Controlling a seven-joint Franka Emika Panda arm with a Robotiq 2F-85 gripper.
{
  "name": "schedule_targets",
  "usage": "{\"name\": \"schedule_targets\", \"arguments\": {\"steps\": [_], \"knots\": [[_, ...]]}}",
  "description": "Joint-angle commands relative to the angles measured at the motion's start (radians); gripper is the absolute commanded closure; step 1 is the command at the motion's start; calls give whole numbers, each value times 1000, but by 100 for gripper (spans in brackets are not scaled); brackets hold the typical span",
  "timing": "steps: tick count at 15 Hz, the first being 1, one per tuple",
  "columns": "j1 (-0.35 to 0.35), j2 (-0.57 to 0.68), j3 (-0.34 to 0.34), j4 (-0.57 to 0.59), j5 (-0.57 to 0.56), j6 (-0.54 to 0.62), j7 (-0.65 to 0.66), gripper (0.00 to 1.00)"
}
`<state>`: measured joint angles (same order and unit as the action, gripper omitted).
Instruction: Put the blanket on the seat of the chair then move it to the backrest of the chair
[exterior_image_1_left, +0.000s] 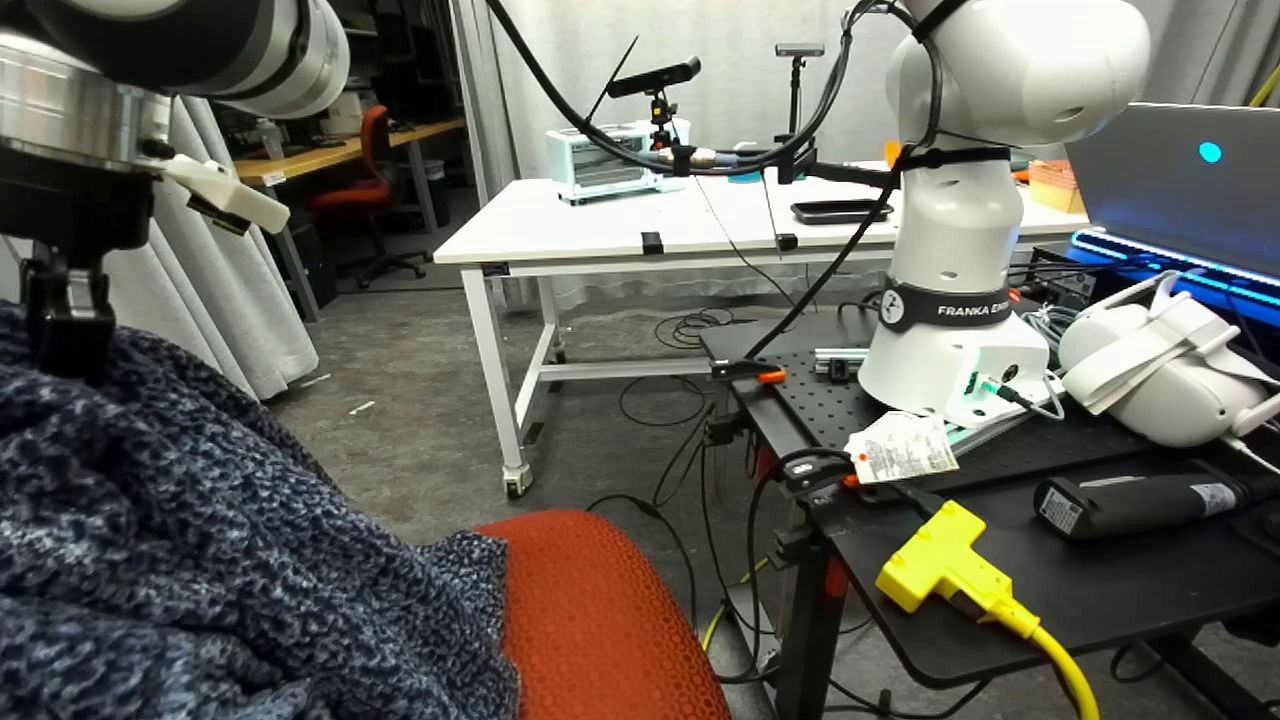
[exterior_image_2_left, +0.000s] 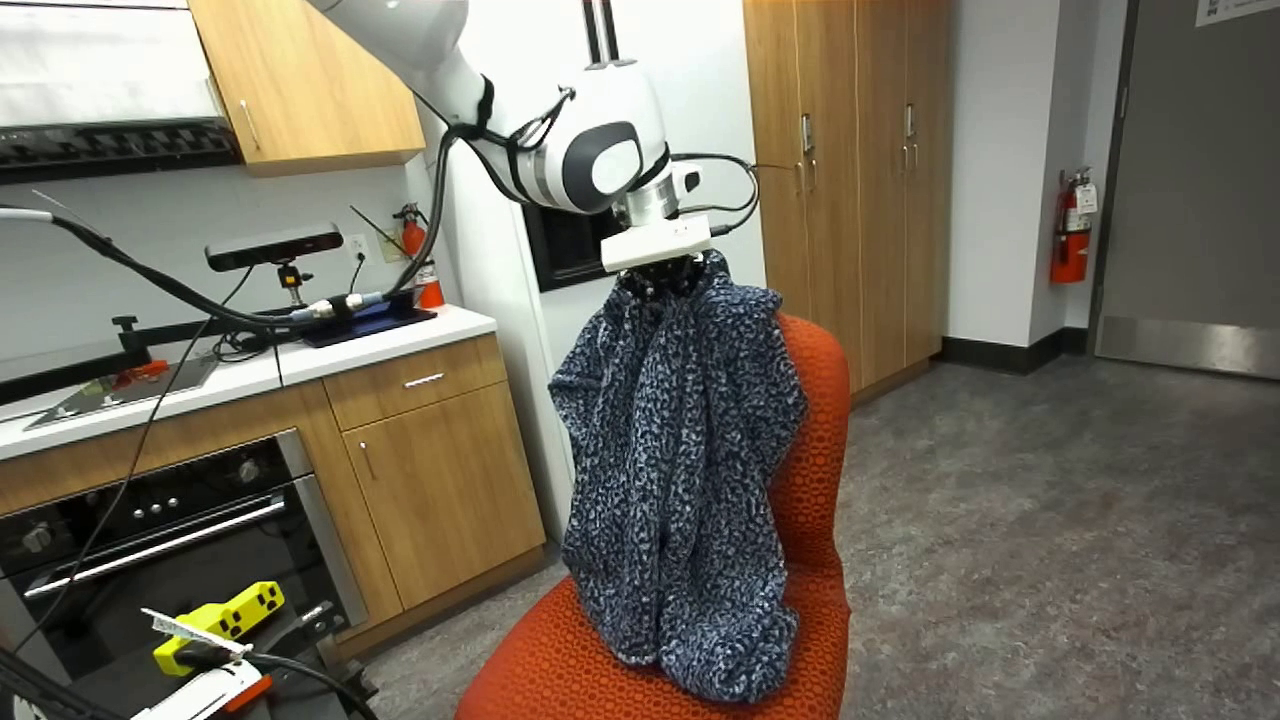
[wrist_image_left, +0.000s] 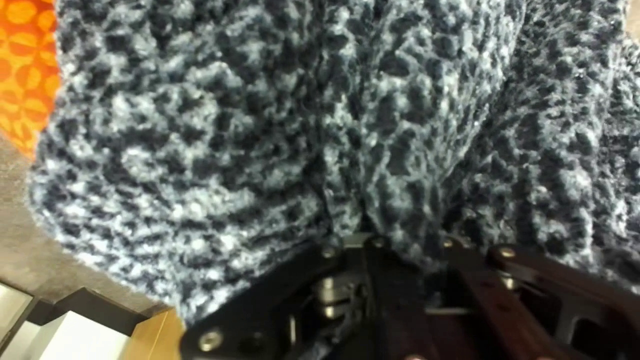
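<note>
The blanket is dark blue-grey knit. In an exterior view the blanket (exterior_image_2_left: 680, 450) hangs in long folds in front of the chair's orange-red backrest (exterior_image_2_left: 818, 440), and its lower end lies on the seat (exterior_image_2_left: 560, 665). In another exterior view the blanket (exterior_image_1_left: 230, 520) covers much of the chair (exterior_image_1_left: 610, 620). My gripper (exterior_image_2_left: 662, 285) is at the blanket's top, about level with the top of the backrest. In the wrist view the gripper (wrist_image_left: 407, 250) is shut on gathered blanket (wrist_image_left: 225, 125); the fingertips are buried in cloth. Most of the backrest is hidden.
A black table (exterior_image_1_left: 1000, 600) beside the chair holds the robot base, a yellow power block (exterior_image_1_left: 940, 560) and a headset (exterior_image_1_left: 1160, 370). A white table (exterior_image_1_left: 600, 220) stands behind. Kitchen counter (exterior_image_2_left: 460, 322) and wooden cabinets (exterior_image_2_left: 850, 200) stand behind the chair. Cables hang along the arm.
</note>
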<state>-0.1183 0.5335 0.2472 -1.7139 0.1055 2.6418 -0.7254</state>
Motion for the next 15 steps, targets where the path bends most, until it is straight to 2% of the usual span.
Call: {"name": "schedule_targets", "arguments": {"steps": [1, 6, 10, 15], "knots": [[-50, -157, 63, -175, 91, 111, -38, 97], [-109, -376, 132, -435, 213, 259, -74, 98], [-156, -543, 179, -611, 405, 323, -158, 98], [-141, -725, 116, -762, 598, 304, -258, 98]]}}
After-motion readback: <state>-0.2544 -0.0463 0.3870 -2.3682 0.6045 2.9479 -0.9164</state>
